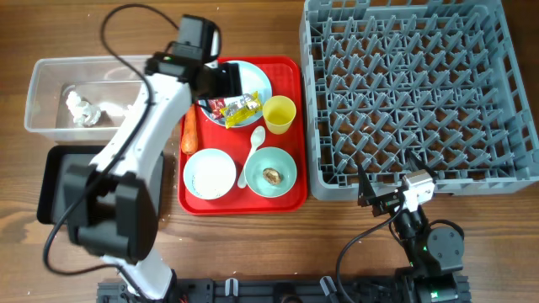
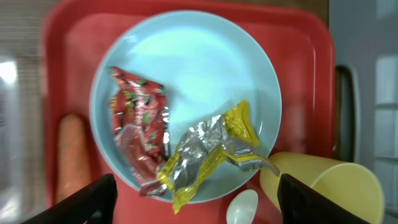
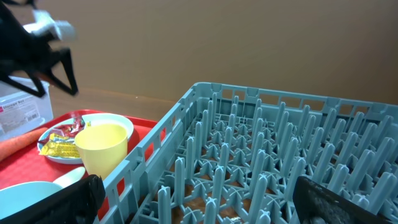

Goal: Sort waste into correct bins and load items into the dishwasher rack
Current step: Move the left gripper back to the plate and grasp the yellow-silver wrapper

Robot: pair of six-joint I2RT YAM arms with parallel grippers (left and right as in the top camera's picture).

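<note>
Directly under my left gripper, whose fingers stand spread wide, lie the red wrapper and the yellow wrapper. Both are crinkled foil, touching each other on the smooth, round pale blue plate. Just beside the plate I see the orange carrot, the yellow cup and the white spoon, all on the glossy red tray. My right gripper is also wide open, low near the corner of the grey pegged rack. A crumpled tissue sits in the clear tub, with the black tray beside it. Everything rests on a wood-grain table, with a plain tan wall behind.
</note>
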